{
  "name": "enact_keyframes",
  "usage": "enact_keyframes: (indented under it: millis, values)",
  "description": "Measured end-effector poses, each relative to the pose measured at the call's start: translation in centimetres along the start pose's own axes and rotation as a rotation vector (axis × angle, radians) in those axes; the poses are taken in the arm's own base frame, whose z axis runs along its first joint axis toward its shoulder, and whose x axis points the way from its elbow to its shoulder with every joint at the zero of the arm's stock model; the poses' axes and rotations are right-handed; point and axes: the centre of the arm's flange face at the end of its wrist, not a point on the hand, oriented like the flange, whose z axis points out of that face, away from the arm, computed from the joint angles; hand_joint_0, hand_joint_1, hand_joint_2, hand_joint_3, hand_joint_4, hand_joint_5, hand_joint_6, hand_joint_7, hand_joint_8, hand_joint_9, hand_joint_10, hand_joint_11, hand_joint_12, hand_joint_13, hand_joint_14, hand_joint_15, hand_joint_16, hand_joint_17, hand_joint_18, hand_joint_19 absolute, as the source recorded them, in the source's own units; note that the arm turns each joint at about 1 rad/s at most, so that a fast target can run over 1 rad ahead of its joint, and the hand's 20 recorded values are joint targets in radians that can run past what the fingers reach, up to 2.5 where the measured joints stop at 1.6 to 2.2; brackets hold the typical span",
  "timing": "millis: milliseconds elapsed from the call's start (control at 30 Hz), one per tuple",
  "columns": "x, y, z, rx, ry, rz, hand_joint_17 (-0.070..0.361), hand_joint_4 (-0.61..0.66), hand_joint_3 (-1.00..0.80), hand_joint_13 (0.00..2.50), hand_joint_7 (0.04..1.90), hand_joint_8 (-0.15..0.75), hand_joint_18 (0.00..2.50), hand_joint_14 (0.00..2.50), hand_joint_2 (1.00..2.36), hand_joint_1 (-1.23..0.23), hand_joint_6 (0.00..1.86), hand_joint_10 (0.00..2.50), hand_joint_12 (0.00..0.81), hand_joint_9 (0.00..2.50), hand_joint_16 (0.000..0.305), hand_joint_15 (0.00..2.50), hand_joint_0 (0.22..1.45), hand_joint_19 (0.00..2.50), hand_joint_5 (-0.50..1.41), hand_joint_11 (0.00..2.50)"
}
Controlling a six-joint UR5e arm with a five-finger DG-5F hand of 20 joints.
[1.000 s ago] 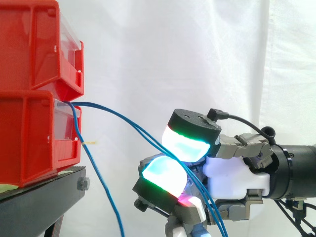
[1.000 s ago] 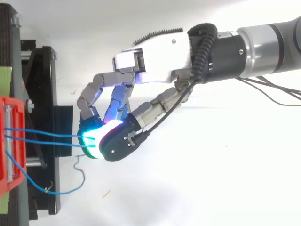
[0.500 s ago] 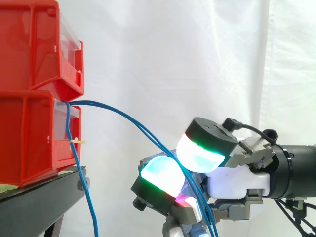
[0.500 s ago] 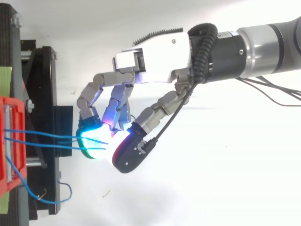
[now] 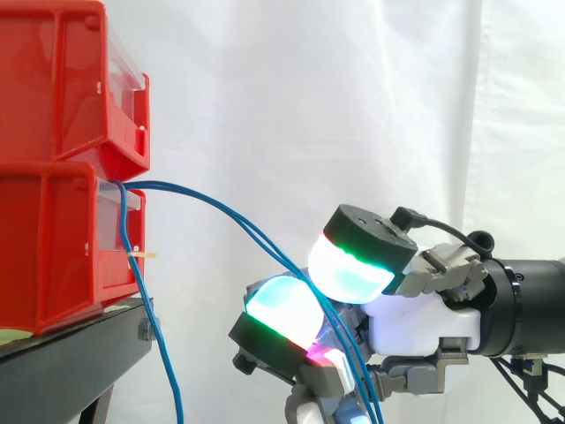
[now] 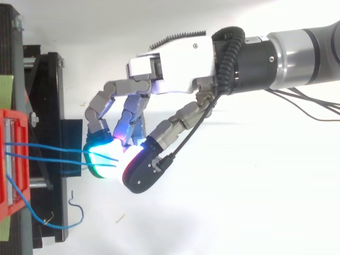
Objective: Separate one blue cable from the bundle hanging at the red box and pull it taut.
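Fingers and thumb of the hand [image 6: 175,61] are curled in, and their glowing pads [image 5: 284,305] close from either side on two blue cables [image 5: 177,186] that pass between them. From the side the thumb's pad sits above and the cyan pad below, the strands slipping down through the narrow space between; whether the pinch is firm or only loose I cannot tell. The pair runs out of the hand toward the lower red box [image 5: 53,238], rising in a soft arc to its front lip, so their long axis lies almost straight between hand and box, with the box to the view's left. From above the two strands lie side by side and nearly parallel, close together at the pads. A third blue cable [image 5: 146,300] hangs free from the same lip, dropping past the black stand [image 5: 71,362], well apart from the hand. Judging by the sag, the cables are not yet taut, and since two are held, one must be let go before the hand draws away from the box.
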Motion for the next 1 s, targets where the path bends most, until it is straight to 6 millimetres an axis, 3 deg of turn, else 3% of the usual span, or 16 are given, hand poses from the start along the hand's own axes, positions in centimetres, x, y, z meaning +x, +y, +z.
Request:
enact_keyframes:
  millis: [233,367,500,733,1000]
  values:
    - [0.24,0.01,0.12,0.001,-0.007,0.015,0.094,0.10,-0.39,0.90,0.97,0.309,1.02,0.02,1.01,-0.86,0.90,0.02,0.352,0.90,0.042,0.45,0.71,0.51,-0.20,0.86]
    - [0.41,-0.01,0.17,0.002,-0.007,0.020,0.094,0.13,-0.45,0.89,1.00,0.314,1.00,0.02,1.00,-0.84,0.89,0.02,0.353,0.91,0.042,0.46,0.67,0.53,-0.19,0.85]
    - [0.45,-0.01,0.17,0.004,-0.007,0.025,0.094,0.05,-0.40,0.89,1.04,0.315,1.01,0.02,1.01,-0.85,0.89,0.02,0.355,0.90,0.042,0.45,0.70,0.51,-0.19,0.84]
    - [0.49,-0.03,0.16,0.005,-0.005,0.031,0.095,0.05,-0.31,0.88,1.06,0.307,1.00,0.02,1.01,-0.89,0.90,0.02,0.355,0.87,0.042,0.45,0.70,0.52,-0.20,0.83]
    - [0.61,0.04,0.35,-0.002,-0.019,0.030,0.095,0.12,-0.37,0.87,1.06,0.307,0.99,0.02,1.01,-0.69,0.83,0.02,0.352,0.90,0.042,0.45,0.61,0.59,-0.17,0.73]
